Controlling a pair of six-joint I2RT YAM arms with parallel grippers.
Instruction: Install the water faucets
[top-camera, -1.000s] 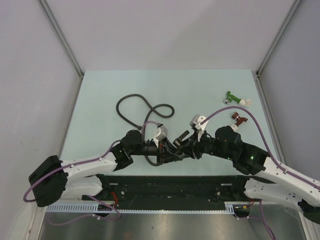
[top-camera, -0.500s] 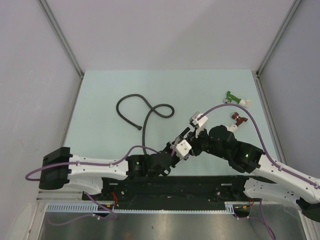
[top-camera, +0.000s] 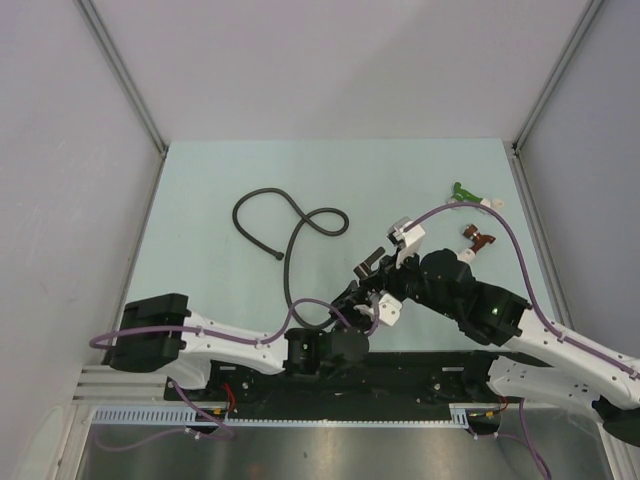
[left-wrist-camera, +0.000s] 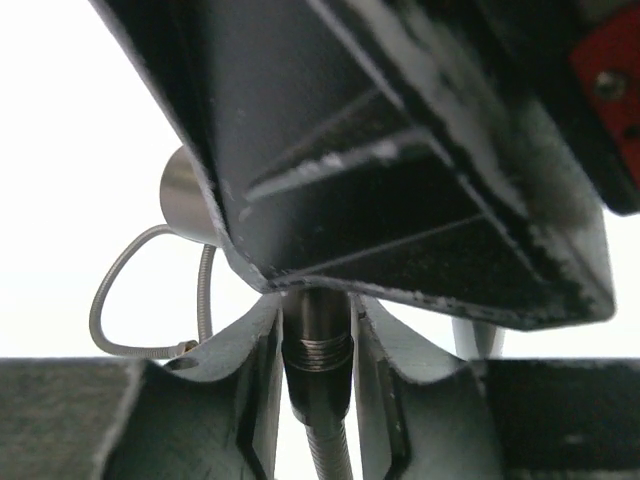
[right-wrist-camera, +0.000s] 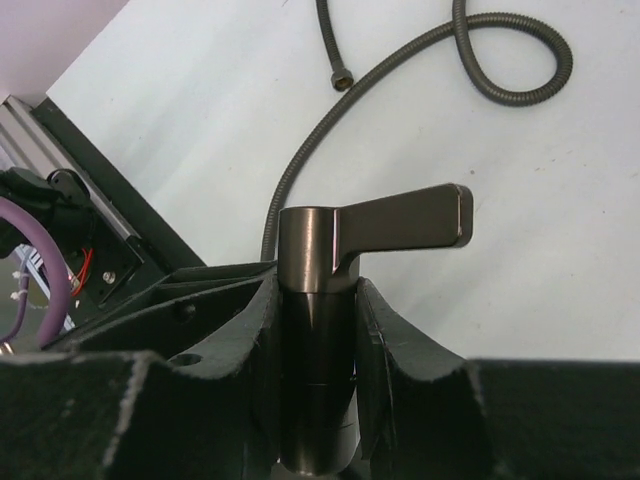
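Pale green worktop (top-camera: 200, 180) here, plain grey-white walls (top-camera: 330, 60) boxing it in on three sides, and both arms are folded in tight over the near edge.

Right pincer (right-wrist-camera: 317, 290) is pinching the faucet (right-wrist-camera: 316, 350). The fingers press on either side of its round dark body, and the flat lever juts out past the fingertips to the right. So the faucet is up off the worktop, held between the two arms.

Left pincer (left-wrist-camera: 317, 320) sits right underneath. Its fingers are opening around the threaded end of the hose (top-camera: 238, 212), which meets the underside of the faucet, and the ribbed line runs back between the fingers toward the wrist. The right arm's black housing looms straight over this pincer and blocks most of its view.

From that end the hose trails away behind the left pincer and winds into a loose loop on the worktop, out beyond both pincers and to their left.

Out past the right pincer, to its right, lie a red fitting (top-camera: 478, 238) and, further on, a green fitting (top-camera: 463, 192), both well apart from the faucet.
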